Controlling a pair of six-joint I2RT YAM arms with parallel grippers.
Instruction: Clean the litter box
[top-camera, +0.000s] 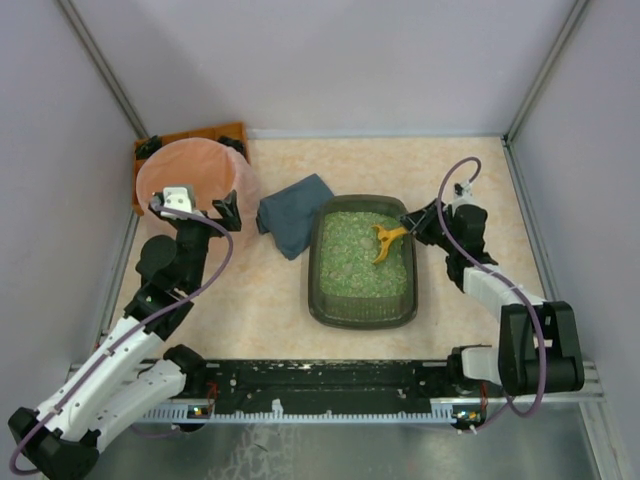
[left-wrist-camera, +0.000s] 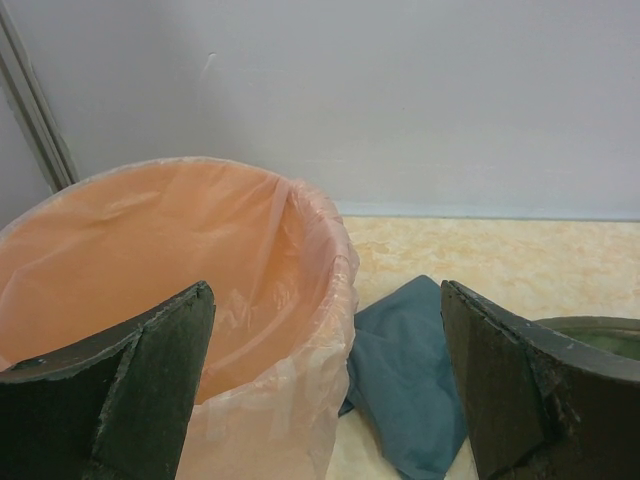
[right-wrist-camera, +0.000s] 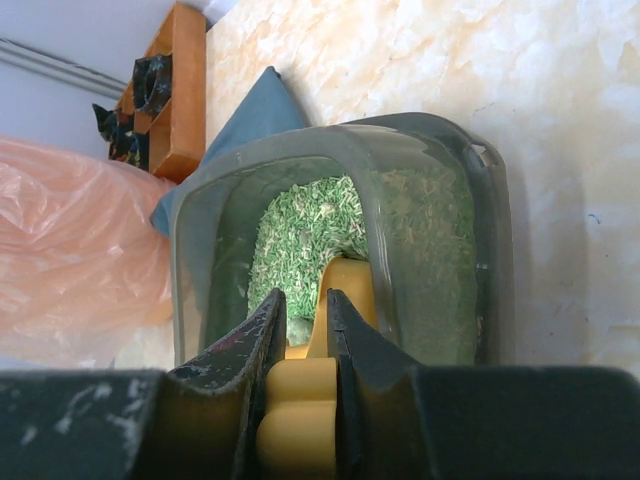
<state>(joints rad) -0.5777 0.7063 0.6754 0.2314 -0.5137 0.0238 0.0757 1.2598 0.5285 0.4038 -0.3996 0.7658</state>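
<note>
My right gripper (top-camera: 408, 228) is clamped on the yellow scoop (top-camera: 384, 243) at the upper-right rim of the litter box (top-camera: 360, 316). The box sits mid-frame on the desk, long axis top to bottom. The scoop's load would have to travel left to the pink bucket (top-camera: 240, 165), where my left gripper (top-camera: 195, 213) waits wide open and empty. The right wrist view shows the handle pinched in the jaws.

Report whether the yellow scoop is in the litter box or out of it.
In. The yellow scoop has its head down at the green granules inside the litter box, its handle clamped in the right hand.
</note>
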